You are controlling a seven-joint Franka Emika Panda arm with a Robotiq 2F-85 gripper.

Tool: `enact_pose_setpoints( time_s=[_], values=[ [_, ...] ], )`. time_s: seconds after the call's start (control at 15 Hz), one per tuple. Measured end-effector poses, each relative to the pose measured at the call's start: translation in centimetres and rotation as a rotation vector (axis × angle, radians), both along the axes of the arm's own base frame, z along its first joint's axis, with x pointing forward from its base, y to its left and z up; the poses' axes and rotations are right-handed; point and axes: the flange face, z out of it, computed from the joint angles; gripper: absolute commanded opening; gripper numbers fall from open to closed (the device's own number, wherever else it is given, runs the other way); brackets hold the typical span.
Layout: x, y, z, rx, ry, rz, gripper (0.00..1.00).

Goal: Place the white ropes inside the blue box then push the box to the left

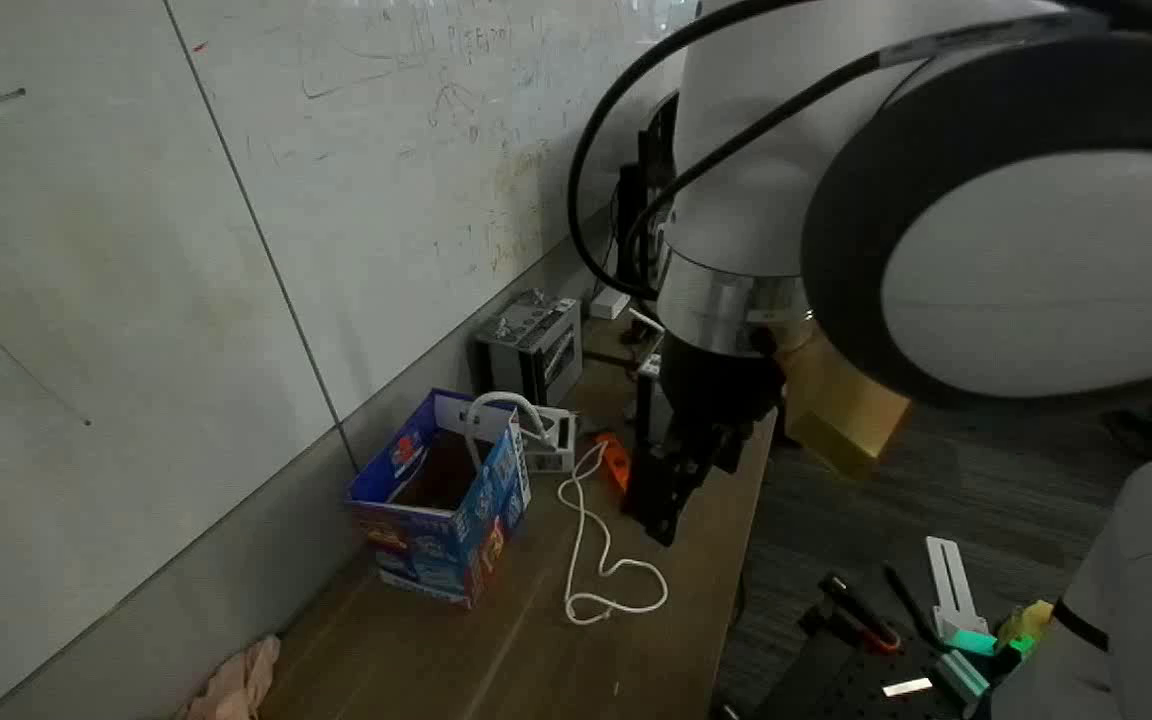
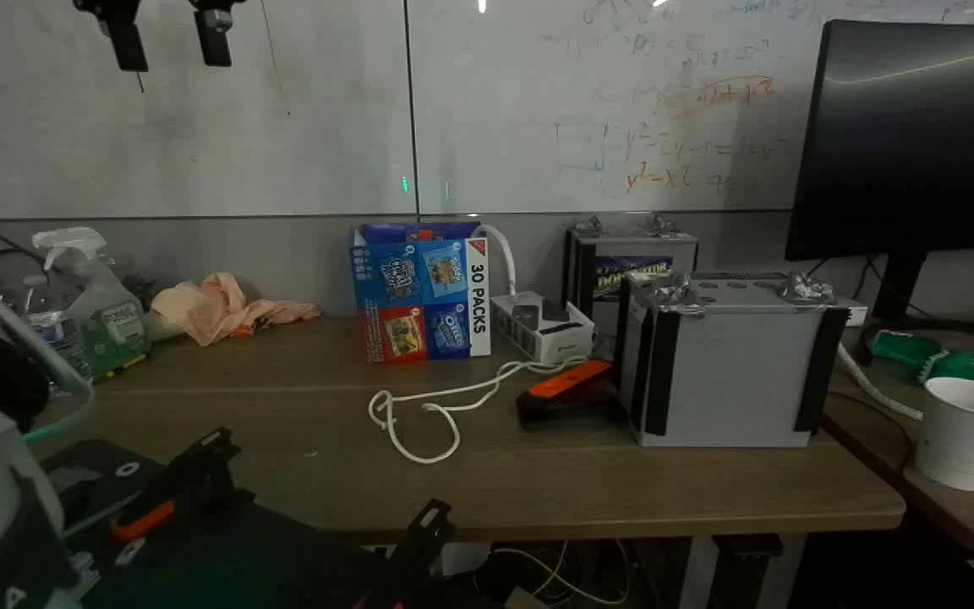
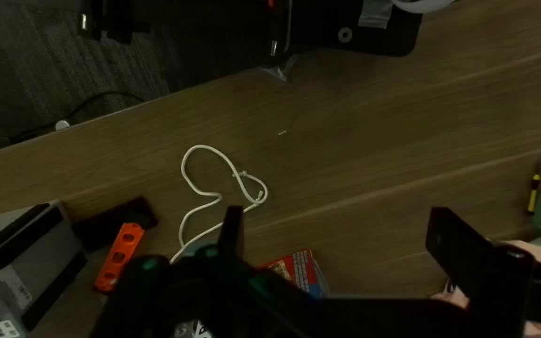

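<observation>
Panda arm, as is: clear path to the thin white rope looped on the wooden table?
Likely yes: the black gripper stands open, nothing lies over the loops of the thin white rope, and the blue cardboard box stands apart from them.

Saw "30 PACKS" on the blue box [image 2: 416,292], below and right of the jaws in an exterior view, along with a blurred "OREO". Made out "DOMINATOR", unclearly, on a grey case [image 2: 635,254] farther right. Read "y²-x²" in orange on the whiteboard [image 2: 495,144], also right of the jaws.
</observation>
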Motion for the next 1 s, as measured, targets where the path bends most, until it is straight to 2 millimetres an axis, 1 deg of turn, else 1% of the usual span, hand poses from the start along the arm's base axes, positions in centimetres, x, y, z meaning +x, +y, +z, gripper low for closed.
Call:
enact_pose_setpoints(
  time_s=[0.27, 0.47, 0.6, 0.8, 1.0],
  values=[
    [0.0, 0.2, 0.9, 0.008, -0.019, 0.003, 1.00],
    [0.0, 0.2, 0.8, 0.007, -0.017, 0.003, 1.00],
    [0.3, -0.1, 0.3, 0.008, -0.018, -0.027, 1.00],
    [1.6, -0.7, -1.5, 0.018, -0.057, -0.097, 1.00],
    [4.0, -1.7, -4.8, 0.035, -0.107, -0.142, 1.00]
  ],
)
